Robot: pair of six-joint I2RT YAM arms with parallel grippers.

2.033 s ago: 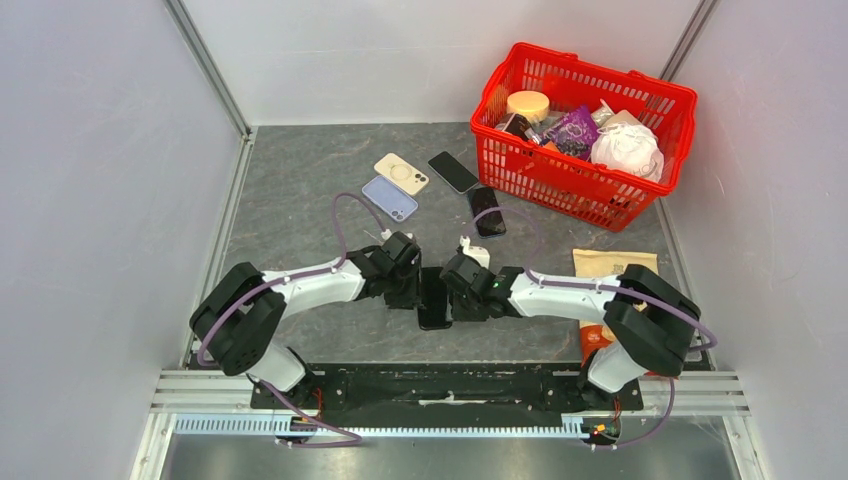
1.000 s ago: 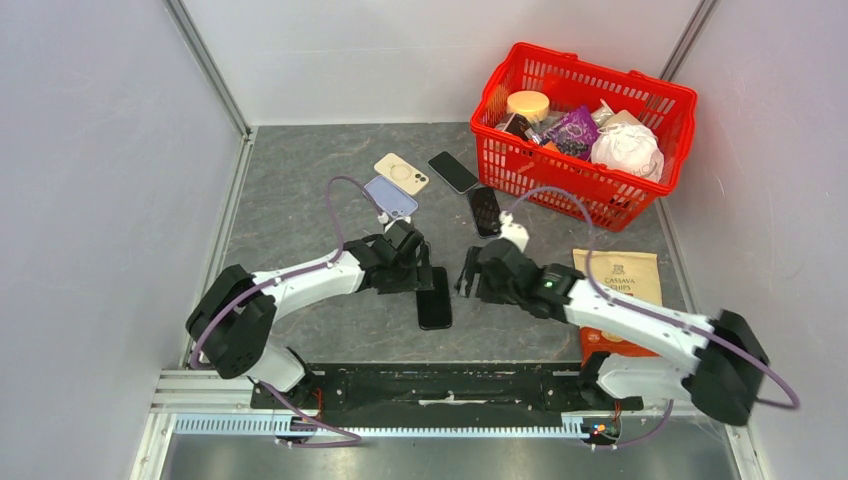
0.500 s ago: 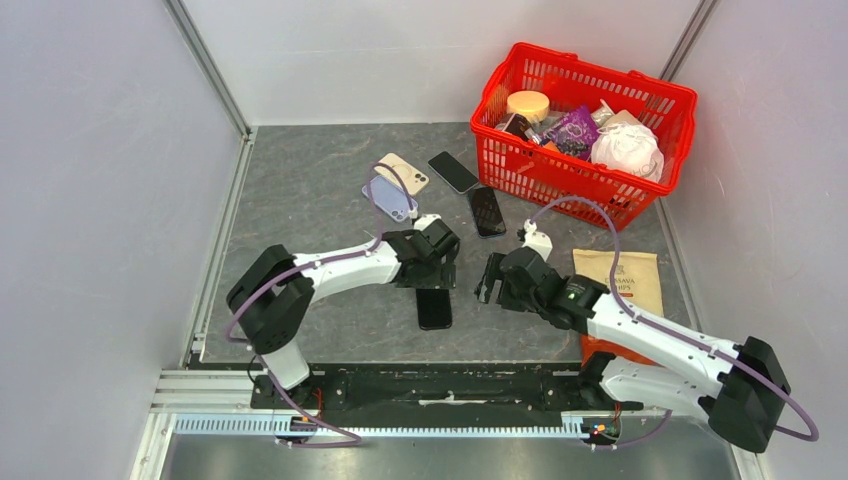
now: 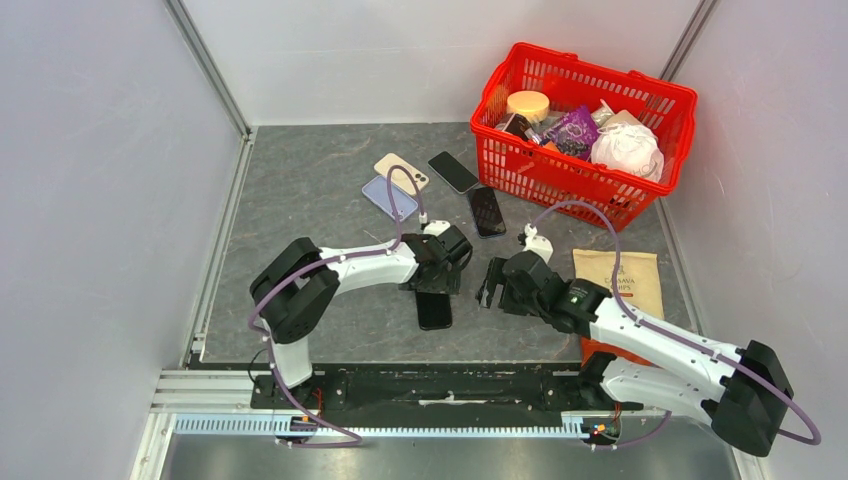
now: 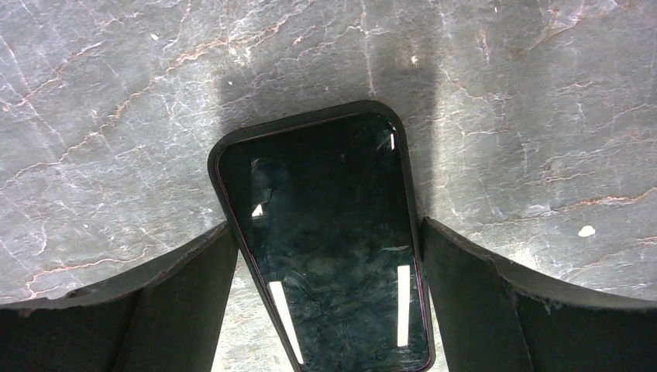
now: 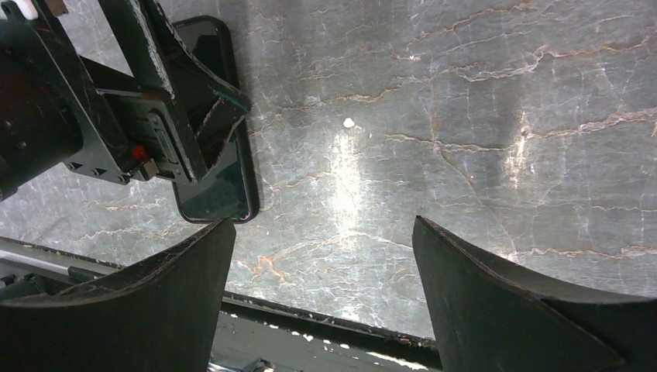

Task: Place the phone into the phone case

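A dark phone (image 4: 434,310) lies face up on the grey table, with a black phone case rim (image 5: 218,153) around its glass. My left gripper (image 4: 441,276) hovers over the phone's far end. In the left wrist view the left gripper (image 5: 327,227) is open, one finger on each side of the phone (image 5: 329,248). My right gripper (image 4: 494,287) sits to the right of the phone, open, with only bare table between its fingers (image 6: 321,225). The right wrist view shows the phone (image 6: 221,182) and the left gripper (image 6: 155,116) at its left.
A red basket (image 4: 566,190) full of groceries stands at the back right. A beige case (image 4: 401,172), a lavender phone (image 4: 383,196) and two black phones (image 4: 453,171) (image 4: 487,211) lie behind the arms. A snack bag (image 4: 622,281) lies at the right.
Both grippers have let go of the phone and opened. The right gripper pulled away to the right. The left gripper shifted right and now straddles the phone's far end.
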